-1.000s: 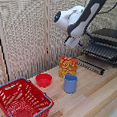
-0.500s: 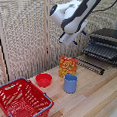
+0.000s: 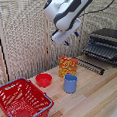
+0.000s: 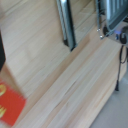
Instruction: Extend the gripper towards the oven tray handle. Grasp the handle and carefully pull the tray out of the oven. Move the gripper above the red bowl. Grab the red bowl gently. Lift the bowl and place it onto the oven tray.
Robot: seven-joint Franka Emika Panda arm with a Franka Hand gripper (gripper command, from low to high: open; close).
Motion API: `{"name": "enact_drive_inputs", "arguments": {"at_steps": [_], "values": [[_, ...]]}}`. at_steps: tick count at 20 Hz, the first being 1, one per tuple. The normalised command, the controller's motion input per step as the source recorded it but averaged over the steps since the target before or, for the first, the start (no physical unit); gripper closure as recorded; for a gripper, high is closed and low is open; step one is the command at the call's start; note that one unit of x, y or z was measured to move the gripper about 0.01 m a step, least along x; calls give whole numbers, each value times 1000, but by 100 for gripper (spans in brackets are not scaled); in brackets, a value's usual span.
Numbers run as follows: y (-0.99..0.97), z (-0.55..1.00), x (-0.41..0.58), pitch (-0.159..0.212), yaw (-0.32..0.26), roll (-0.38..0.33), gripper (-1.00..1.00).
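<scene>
Nearest in the exterior view: red mesh basket (image 3: 23, 101) at that view's left, on the wooden table (image 3: 93, 99). Nothing visible inside it.

Next back: blue cup (image 3: 70, 83), upright; contents cannot be seen from this angle. Just to its left in that view, the red bowl (image 3: 44, 79) sits on the table, apparently empty, untouched. Behind the cup stands an orange-yellow box (image 3: 68, 65).

Farther, at the exterior view's right: the oven (image 3: 104, 47), door (image 3: 90, 65) folded down. The tray (image 3: 102, 51) appears to stick out of the mouth, partly drawn out. Nothing visible on it.

High above the box and cup hangs the gripper (image 3: 70, 39), well apart from oven and bowl. Blue tips show, and the fingers are spread apart; nothing appears held.

Wrist view: blurred table planks, a dark bar, a red-yellow corner; no fingers visible.

Judgement: middle stage. Door open; tray already pulled out, bowl pick and placement remain.
</scene>
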Motion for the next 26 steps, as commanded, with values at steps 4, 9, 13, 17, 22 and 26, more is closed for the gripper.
{"name": "enact_drive_inputs", "arguments": {"at_steps": [4,9,13,17,22,26], "values": [[489,216,199,0,-105,291,-100],[501,121,131,0,-105,306,-100],[544,11,84,1,-103,287,-100],[557,-103,39,5,-108,252,-100],[435,-314,-10,0,-69,223,-100],[252,-434,-59,0,-57,217,-100]]}}
